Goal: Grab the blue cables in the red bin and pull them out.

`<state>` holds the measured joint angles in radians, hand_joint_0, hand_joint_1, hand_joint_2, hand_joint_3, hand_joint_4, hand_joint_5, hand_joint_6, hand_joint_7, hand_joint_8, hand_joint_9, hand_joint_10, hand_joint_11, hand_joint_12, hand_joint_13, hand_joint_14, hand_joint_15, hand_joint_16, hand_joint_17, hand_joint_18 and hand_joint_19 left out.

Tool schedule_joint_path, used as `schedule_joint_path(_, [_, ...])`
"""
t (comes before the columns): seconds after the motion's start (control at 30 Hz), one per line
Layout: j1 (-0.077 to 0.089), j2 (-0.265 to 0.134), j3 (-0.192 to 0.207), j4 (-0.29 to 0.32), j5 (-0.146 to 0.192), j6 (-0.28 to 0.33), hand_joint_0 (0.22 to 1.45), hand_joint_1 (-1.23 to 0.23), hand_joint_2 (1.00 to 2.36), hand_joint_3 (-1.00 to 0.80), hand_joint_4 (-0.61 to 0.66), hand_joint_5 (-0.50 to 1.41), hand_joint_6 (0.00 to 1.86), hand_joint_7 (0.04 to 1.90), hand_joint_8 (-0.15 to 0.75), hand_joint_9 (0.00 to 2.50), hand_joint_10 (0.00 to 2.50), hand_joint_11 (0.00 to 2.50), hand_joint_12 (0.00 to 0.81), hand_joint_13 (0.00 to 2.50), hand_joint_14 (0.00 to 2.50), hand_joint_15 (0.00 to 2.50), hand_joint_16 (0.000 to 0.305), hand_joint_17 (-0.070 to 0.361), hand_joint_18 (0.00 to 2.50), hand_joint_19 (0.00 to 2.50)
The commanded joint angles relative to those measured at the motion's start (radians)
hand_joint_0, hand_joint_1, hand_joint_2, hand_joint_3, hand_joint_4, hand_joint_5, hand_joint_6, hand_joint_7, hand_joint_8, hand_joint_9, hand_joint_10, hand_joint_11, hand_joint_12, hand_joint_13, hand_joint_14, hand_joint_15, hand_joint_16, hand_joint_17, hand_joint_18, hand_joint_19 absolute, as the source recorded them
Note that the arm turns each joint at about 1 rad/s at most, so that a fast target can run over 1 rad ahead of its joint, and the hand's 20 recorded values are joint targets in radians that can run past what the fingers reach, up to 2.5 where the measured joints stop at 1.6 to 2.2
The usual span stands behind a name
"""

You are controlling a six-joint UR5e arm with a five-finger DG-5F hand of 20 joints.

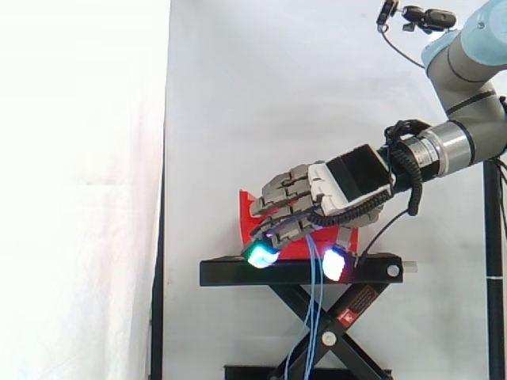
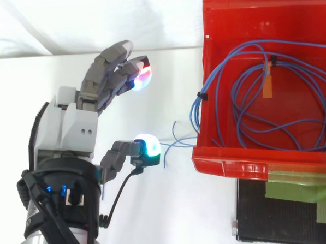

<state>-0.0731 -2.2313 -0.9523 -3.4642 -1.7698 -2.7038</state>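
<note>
I see the robot hand (image 2: 70, 126) spread wide, holding nothing. Just right of its thumb, loose ends of the blue cables (image 2: 196, 115) hang over the wall of the red bin (image 2: 231, 167). The coil lies inside.

A black stand (image 1: 301, 271) carries everything here: a flat platform on crossed scissor legs (image 1: 329, 339). One red bin (image 2: 231, 165) sits directly on the platform, near its middle as I see it from the side. From above, a bare patch of the black top shows past the bin's rim, with strips of green tape (image 2: 298, 194) stuck across it.
</note>
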Motion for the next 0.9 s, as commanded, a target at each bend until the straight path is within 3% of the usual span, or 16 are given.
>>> schedule_joint_path(0.0, [-0.002, 0.001, 0.000, 0.000, -0.013, 0.000, 0.79, -0.81, 1.00, -1.00, 0.21, 0.51, 0.01, 0.36, 0.245, 0.63, 0.01, 0.31, 0.311, 0.41, 0.01, 0.29, 0.042, 0.095, 0.33, 0.47])
schedule_joint_path(0.37, [-0.017, -0.001, -0.026, 0.011, -0.025, 0.000, 0.79, -0.81, 1.00, -1.00, 0.25, 0.56, 0.01, 0.40, 0.247, 0.64, 0.01, 0.30, 0.312, 0.41, 0.01, 0.29, 0.042, 0.095, 0.34, 0.48])
schedule_joint_path(0.67, [-0.027, 0.001, -0.036, 0.106, -0.033, -0.001, 0.79, -0.80, 1.00, -1.00, 0.26, 0.61, 0.01, 0.42, 0.251, 0.67, 0.01, 0.31, 0.313, 0.47, 0.01, 0.32, 0.042, 0.094, 0.35, 0.48])
schedule_joint_path(0.87, [-0.036, -0.001, -0.037, 0.108, -0.037, -0.006, 0.80, -0.80, 1.00, -1.00, 0.26, 0.60, 0.01, 0.41, 0.247, 0.67, 0.01, 0.30, 0.313, 0.48, 0.01, 0.33, 0.041, 0.093, 0.35, 0.49])
